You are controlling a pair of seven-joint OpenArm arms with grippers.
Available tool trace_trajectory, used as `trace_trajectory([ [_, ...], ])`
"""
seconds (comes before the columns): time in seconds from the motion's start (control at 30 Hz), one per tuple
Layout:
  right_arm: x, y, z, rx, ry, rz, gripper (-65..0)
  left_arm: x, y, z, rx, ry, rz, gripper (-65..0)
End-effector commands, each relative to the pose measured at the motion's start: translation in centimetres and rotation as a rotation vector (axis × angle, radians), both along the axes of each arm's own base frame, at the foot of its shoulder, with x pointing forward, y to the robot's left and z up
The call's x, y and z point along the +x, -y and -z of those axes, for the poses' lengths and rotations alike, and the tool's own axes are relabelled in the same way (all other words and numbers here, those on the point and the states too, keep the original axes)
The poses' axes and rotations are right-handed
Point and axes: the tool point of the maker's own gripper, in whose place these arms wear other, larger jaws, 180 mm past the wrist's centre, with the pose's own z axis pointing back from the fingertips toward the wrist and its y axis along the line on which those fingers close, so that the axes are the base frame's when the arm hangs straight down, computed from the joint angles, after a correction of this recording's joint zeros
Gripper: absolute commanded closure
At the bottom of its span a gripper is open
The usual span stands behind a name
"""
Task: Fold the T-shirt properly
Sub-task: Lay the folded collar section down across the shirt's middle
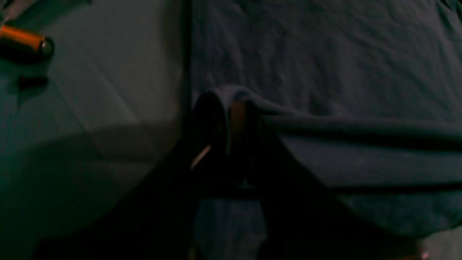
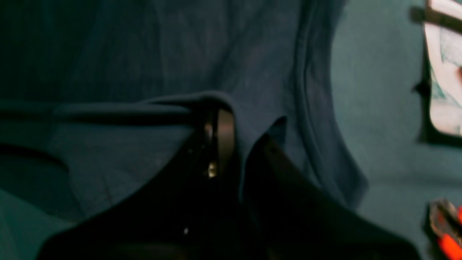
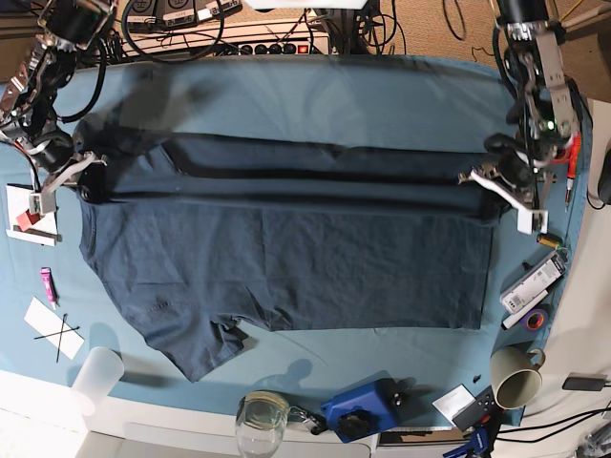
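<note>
The dark navy T-shirt [image 3: 286, 258] lies spread across the teal tablecloth [image 3: 334, 95], with one long edge raised into a taut fold between the two arms. At the right of the base view my left gripper [image 3: 492, 178] is shut on that fold. The left wrist view shows the cloth [image 1: 325, 54] pinched between my left gripper's [image 1: 232, 108] fingers. At the left of the base view my right gripper [image 3: 84, 186] is shut on the other end. In the right wrist view the fabric [image 2: 162, 54] drapes over my right gripper [image 2: 234, 119].
Along the front edge stand a white cup [image 3: 95, 377], a glass [image 3: 260, 415], a blue device [image 3: 363, 408] and a mug [image 3: 514, 377]. Markers [image 3: 530, 284] and a purple tape roll [image 3: 535, 320] lie at the right. Paper with an X [image 3: 52, 329] lies at the left, cables [image 3: 191, 19] at the back.
</note>
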Motion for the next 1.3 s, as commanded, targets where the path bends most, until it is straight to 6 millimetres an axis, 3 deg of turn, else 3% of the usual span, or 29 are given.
trace_trajectory([
  [0.0,1.4,1.2,-1.8,-0.013,0.061,0.026,0.0,1.3,-0.8,-1.2,0.023,0.045,-0.008,0.0],
  [0.23,4.5,-0.1,0.4,0.005,0.039,-0.001,0.0,3.9,-1.4,-1.6,0.024,0.059,-0.027,0.0],
  [0.4,7.3,-0.6,0.1,-0.034,0.053,-0.022,0.0,4.1,-1.0,-1.6,0.025,0.059,-0.016,0.0],
  [0.57,9.7,0.0,-0.5,-0.022,0.072,0.015,0.0,4.2,-1.5,-0.9,0.053,0.052,-0.022,0.0],
  [0.7,10.3,0.4,0.2,-0.009,0.061,0.035,0.0,4.2,-1.5,-0.7,0.05,0.05,-0.026,0.0],
  [1.27,10.5,0.6,-0.1,-0.018,0.093,0.045,0.0,5.5,-1.6,-1.9,0.048,0.088,-0.029,0.0],
])
